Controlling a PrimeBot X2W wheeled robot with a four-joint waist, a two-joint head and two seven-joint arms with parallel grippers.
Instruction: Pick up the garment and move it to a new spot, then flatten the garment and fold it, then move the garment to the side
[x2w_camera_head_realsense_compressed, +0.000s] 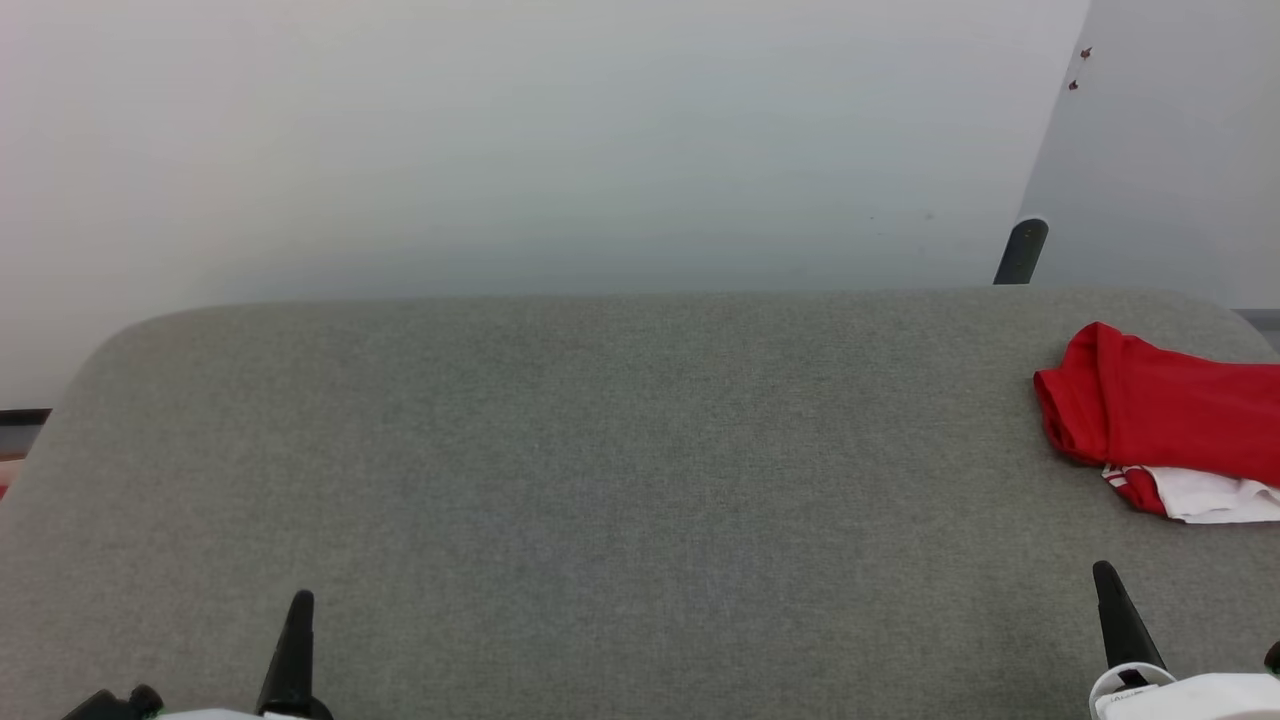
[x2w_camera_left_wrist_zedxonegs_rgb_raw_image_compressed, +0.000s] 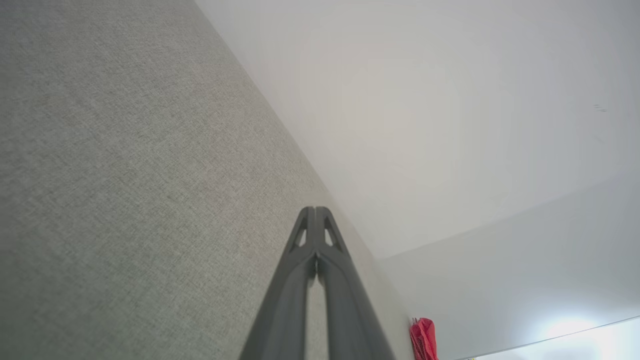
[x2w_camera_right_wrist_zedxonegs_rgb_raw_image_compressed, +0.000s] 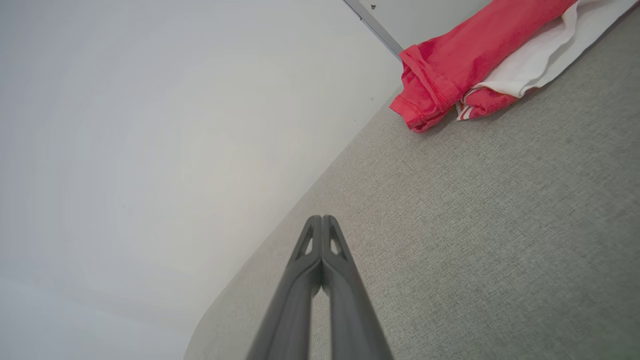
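Note:
The garment (x2w_camera_head_realsense_compressed: 1160, 415), bright red with a white sleeve showing underneath, lies folded at the far right of the grey fabric surface (x2w_camera_head_realsense_compressed: 600, 480), partly cut off by the head view's right edge. It also appears in the right wrist view as the garment (x2w_camera_right_wrist_zedxonegs_rgb_raw_image_compressed: 465, 60) at top right, and in the left wrist view as a small red patch of garment (x2w_camera_left_wrist_zedxonegs_rgb_raw_image_compressed: 423, 339) far off. My left gripper (x2w_camera_head_realsense_compressed: 298, 602) hovers shut at the lower left, empty. My right gripper (x2w_camera_head_realsense_compressed: 1103, 572) hovers shut at the lower right, below the garment and apart from it. Both wrist views show the left gripper (x2w_camera_left_wrist_zedxonegs_rgb_raw_image_compressed: 315, 210) and the right gripper (x2w_camera_right_wrist_zedxonegs_rgb_raw_image_compressed: 322, 219) with fingers pressed together.
The grey surface has rounded far corners and ends at a pale wall (x2w_camera_head_realsense_compressed: 560, 140). A dark post (x2w_camera_head_realsense_compressed: 1020, 250) stands behind the far right edge. Wide bare fabric lies between the two grippers.

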